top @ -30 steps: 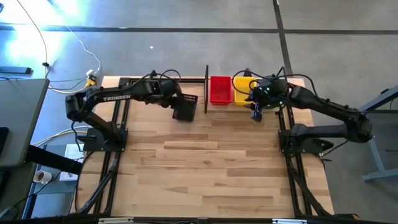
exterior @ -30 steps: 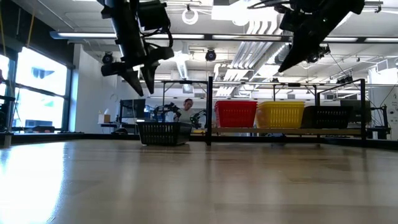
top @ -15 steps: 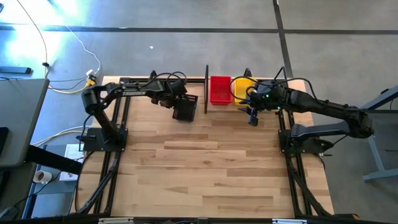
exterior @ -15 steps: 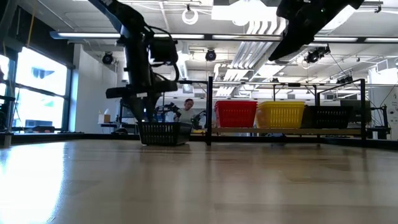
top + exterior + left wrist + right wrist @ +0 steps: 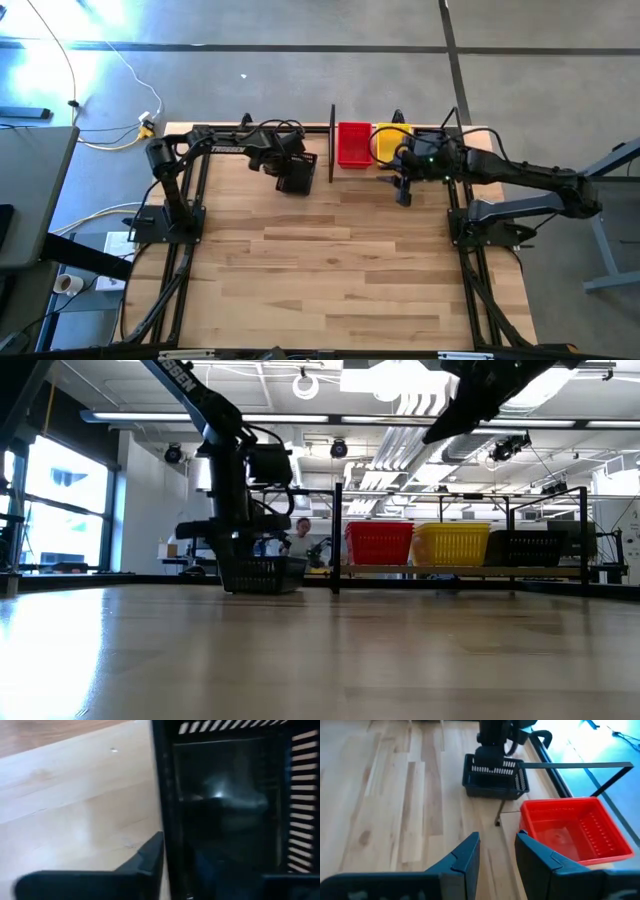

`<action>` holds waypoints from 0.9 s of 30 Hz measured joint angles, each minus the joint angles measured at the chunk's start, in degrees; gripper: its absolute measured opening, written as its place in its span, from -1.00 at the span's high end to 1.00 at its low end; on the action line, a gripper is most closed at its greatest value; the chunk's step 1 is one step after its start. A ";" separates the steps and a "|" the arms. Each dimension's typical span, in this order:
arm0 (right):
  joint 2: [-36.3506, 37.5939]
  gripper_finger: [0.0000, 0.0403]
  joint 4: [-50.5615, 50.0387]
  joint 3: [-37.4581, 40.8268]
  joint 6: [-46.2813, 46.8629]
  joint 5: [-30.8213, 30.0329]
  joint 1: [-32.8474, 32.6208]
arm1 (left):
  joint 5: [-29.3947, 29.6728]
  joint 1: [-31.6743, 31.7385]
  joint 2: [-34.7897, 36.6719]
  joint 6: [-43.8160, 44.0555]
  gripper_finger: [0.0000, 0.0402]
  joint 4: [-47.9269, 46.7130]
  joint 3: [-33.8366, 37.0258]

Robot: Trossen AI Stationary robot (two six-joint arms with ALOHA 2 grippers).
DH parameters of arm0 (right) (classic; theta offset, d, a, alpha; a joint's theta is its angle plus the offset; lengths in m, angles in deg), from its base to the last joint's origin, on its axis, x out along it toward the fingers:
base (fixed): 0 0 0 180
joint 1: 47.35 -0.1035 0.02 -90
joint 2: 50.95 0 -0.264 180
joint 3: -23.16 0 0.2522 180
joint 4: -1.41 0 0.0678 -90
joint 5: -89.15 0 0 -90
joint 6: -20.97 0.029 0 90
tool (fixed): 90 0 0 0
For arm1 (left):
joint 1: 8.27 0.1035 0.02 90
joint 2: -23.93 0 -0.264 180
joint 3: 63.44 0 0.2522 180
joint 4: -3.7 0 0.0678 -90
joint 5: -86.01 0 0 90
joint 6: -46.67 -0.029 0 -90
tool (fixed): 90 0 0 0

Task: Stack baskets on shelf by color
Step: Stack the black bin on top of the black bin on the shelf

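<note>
Black slotted plastic, the loose black basket (image 5: 297, 176) sits on the table (image 5: 340, 260) just left of the shelf (image 5: 460, 571). It looks light, stiff and thin-walled, so take it by the rim. Your left gripper (image 5: 243, 550) straddles one wall; you cannot tell whether it is pinching. The right gripper (image 5: 496, 851) hangs spread and empty before the yellow basket.

Four basket colours and spots counted: one red basket (image 5: 353, 144), one yellow basket (image 5: 385, 143) and one shelf-side black basket (image 5: 525, 547) on the single shelf (image 5: 460, 571), plus one lone black basket (image 5: 296, 176) on the tabletop (image 5: 350, 260). Number nested within each impossible to tell. Two arms, left arm (image 5: 215, 150) and right arm (image 5: 520, 178), and one person (image 5: 299, 538) in the room behind.
</note>
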 joint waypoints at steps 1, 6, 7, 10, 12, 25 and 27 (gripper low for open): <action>0.00 0.45 0.00 0.00 0.30 0.00 -0.33 | -0.28 0.00 -0.04 -0.02 0.76 0.55 0.00; 0.00 0.45 0.34 0.00 0.35 0.10 -2.63 | -0.67 -0.78 1.19 1.01 0.96 0.87 0.00; 0.00 0.45 0.78 0.00 0.35 0.29 -3.21 | -0.88 -1.03 1.88 1.49 0.95 0.51 0.00; -0.02 0.45 2.56 0.00 0.35 0.35 -5.26 | -0.81 -2.37 4.32 2.80 0.98 0.02 0.00; -0.02 0.45 4.10 0.00 0.35 0.37 -6.69 | 0.19 -3.42 6.49 3.71 0.99 -0.93 0.00; -0.22 0.45 15.40 0.00 5.91 -0.20 -16.17 | 5.59 -17.51 22.37 14.78 1.00 -9.18 0.00; -0.47 0.45 18.00 -0.04 8.38 -0.20 -17.68 | 6.06 -21.39 23.54 17.99 1.00 -9.51 0.00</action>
